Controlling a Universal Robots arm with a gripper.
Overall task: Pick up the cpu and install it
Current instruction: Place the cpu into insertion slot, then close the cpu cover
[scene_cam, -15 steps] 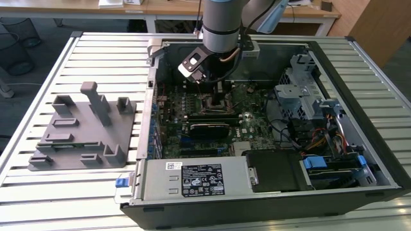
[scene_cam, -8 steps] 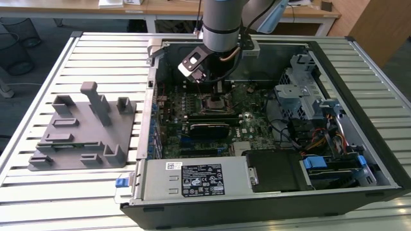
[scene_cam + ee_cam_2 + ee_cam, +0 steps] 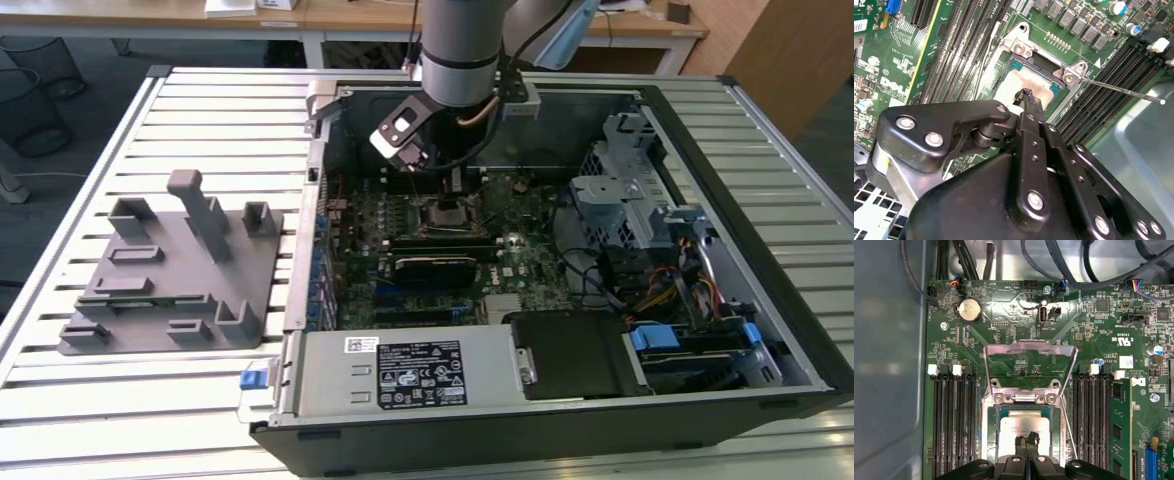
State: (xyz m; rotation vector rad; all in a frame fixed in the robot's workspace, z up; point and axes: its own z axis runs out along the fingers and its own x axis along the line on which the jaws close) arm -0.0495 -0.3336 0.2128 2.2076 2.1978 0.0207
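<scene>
The single arm reached down into the open black computer case (image 3: pixel 534 440) that lay on the slatted metal desk (image 3: pixel 200 110), and its black two-fingered tool (image 3: pixel 451 200) hung over the middle of the green motherboard (image 3: pixel 527 265). In both wrist views the tool (image 3: pixel 1026 96) (image 3: pixel 1027 440) was clenched, its fingers pressed flat together with nothing seen between them. The tips met the top of the small flat square cpu with the pale silver metal lid (image 3: pixel 1021 82) (image 3: pixel 1021 426). That cpu sat inside the square socket frame (image 3: pixel 988 440), between two banks of long black memory slots (image 3: pixel 951 420). The silver metal load plate (image 3: pixel 1029 346) stood swung up, and the thin wire lever (image 3: pixel 1119 90) stuck out free beside the socket. In the exterior view, a grey plastic tray with upright posts (image 3: pixel 147 300) lay on the desk, on the exterior view's left of the case.
</scene>
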